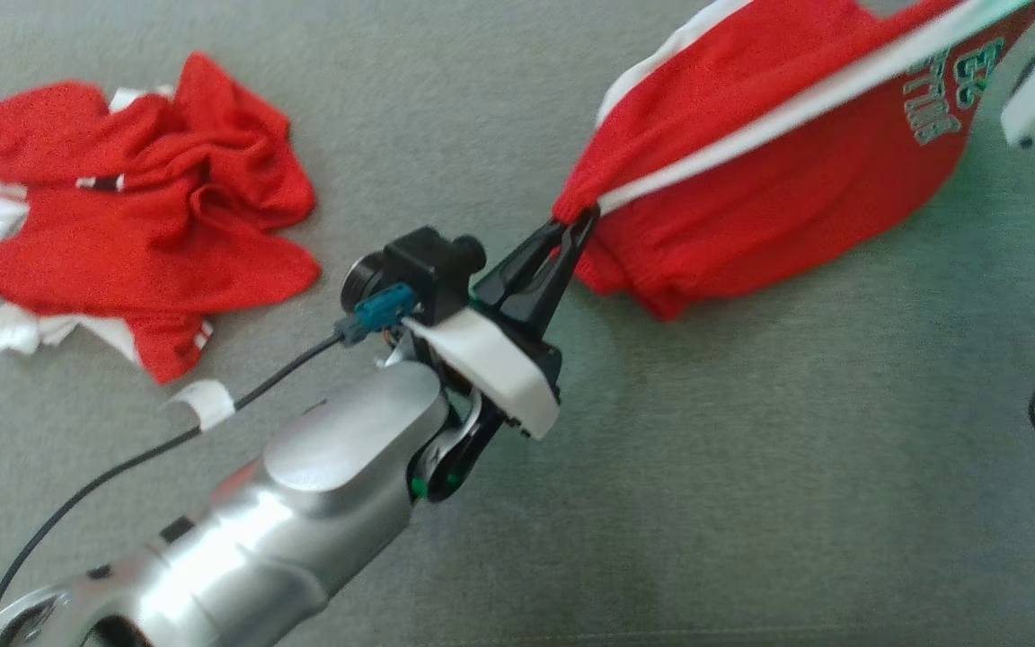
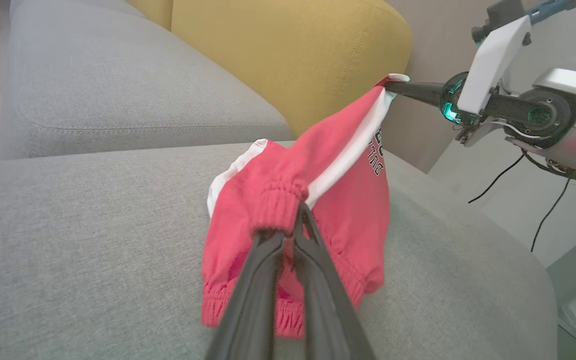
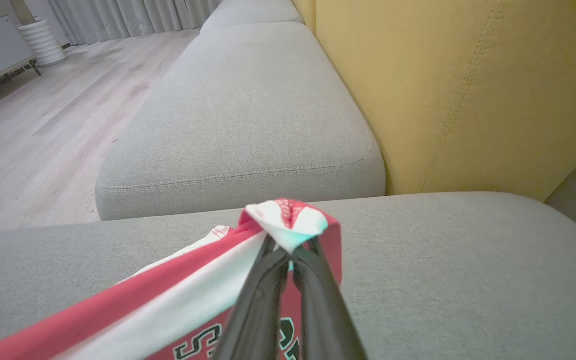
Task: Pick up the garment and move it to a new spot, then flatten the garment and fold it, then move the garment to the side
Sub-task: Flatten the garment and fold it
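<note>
Picked up: the red shorts [image 1: 751, 180]. Laying flat, folding and moving aside are not done yet.
The left end effector [image 1: 582, 220] and right end effector [image 3: 288, 252] each pinch them tight, stretched just above the grey sofa seat [image 1: 751, 467].

Silver rounded left forearm [image 1: 302, 512], white wrist plate [image 1: 495, 368], black tapered fingers [image 1: 569, 262]; a taped black cable [image 1: 293, 368] plugs into a teal connector [image 1: 381, 313].

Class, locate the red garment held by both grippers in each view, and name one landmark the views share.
Head view: the red garment is at the upper right, stretched taut.
Left wrist view: the garment is at the centre of the frame.
Right wrist view: the garment runs along the bottom edge, from left to centre.
Shared landmark: the grey seat cushion beneath it.
</note>
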### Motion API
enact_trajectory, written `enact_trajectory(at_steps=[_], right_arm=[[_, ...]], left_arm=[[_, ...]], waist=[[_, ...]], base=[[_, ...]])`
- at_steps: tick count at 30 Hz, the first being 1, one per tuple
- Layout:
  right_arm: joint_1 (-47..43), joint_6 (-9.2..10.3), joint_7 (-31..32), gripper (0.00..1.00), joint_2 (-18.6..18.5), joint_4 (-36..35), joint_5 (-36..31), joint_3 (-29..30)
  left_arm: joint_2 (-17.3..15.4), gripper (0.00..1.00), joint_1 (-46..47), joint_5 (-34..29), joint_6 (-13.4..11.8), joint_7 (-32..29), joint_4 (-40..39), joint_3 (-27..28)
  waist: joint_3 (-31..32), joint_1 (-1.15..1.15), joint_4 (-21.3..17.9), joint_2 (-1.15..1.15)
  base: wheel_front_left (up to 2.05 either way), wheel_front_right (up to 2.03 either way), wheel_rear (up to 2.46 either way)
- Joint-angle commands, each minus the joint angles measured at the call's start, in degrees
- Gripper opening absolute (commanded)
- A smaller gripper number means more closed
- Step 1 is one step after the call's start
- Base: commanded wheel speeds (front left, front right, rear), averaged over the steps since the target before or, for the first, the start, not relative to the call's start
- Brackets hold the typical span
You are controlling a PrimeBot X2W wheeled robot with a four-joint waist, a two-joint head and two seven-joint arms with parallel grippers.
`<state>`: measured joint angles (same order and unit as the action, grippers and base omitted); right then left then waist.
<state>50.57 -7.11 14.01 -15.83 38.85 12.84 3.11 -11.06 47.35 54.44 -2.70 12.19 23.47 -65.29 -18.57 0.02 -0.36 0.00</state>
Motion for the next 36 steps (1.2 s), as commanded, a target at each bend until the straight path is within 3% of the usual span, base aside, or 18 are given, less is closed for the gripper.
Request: enact_trajectory(at_steps=[1,11,24,25,26,27,31,32,34,35,36], right_arm=[[3.6,-0.37,-0.7,0.0,0.8,-0.4,-1.7,-0.1],[12.7,-0.37,-4.0,0.0,1.8,11.1,-11.1,0.3],[19.1,-0.37,-8.0,0.0,2.0,20.3,-17.9,4.0],[19.4,-0.37,-8.3,0.15,2.0,20.8,-18.4,4.4],[19.6,-0.37,-8.6,0.81,2.0,21.2,-18.9,4.8],[19.9,-0.37,-8.7,1.0,1.9,21.7,-19.4,5.2],[20.5,-0.37,-10.0,1.0,2.1,23.0,-21.3,6.8],[20.6,-0.37,-10.4,1.0,2.2,23.3,-21.7,7.3],[20.6,-0.37,-11.1,1.0,2.4,23.8,-22.4,8.4],[20.6,-0.37,-11.1,1.0,2.4,23.8,-22.4,8.4],[20.5,-0.37,-11.5,1.0,2.5,24.1,-22.7,9.0]], left_arm=[[0.3,0.0,2.9,-0.5,0.5,0.7,-0.5,2.1],[3.7,0.0,5.4,-1.2,3.1,1.3,3.3,1.6],[6.0,0.0,6.8,-2.1,4.9,2.2,5.9,1.6],[6.1,0.0,6.9,-2.1,5.0,2.2,6.1,1.6],[6.2,0.0,7.0,-2.1,5.0,2.3,6.2,1.6],[6.3,0.0,7.0,-2.2,5.1,2.3,6.4,1.6],[6.6,0.02,7.0,-2.2,5.4,2.4,7.1,1.6],[6.6,0.21,7.0,-2.1,5.5,2.4,7.3,1.7],[6.7,0.84,6.8,-2.0,5.6,2.5,7.8,1.7],[6.7,0.84,6.8,-2.0,5.6,2.5,7.8,1.7],[6.8,1.0,6.7,-2.0,5.7,2.5,8.0,1.6]], waist=[[-2.4,-0.02,2.3,0.0],[-6.4,-0.02,5.7,0.0],[-9.5,-0.02,8.0,0.0],[-9.6,-0.02,8.1,0.0],[-9.7,-0.02,8.2,0.0],[-9.7,-0.02,8.3,0.0],[-9.7,-0.02,8.4,0.0],[-9.6,-0.02,8.4,0.0],[-9.1,-0.02,8.4,0.0],[-9.1,-0.02,8.4,0.0],[-8.8,-0.02,8.3,0.0]], base=[[0.0,0.0,0.0],[0.0,0.0,0.0],[0.0,0.0,0.0],[0.0,0.0,0.0],[0.0,0.0,0.0],[0.0,0.0,0.0],[0.0,0.0,0.0],[0.0,0.0,0.0],[0.0,0.0,0.0],[0.0,0.0,0.0],[0.0,0.0,0.0]])
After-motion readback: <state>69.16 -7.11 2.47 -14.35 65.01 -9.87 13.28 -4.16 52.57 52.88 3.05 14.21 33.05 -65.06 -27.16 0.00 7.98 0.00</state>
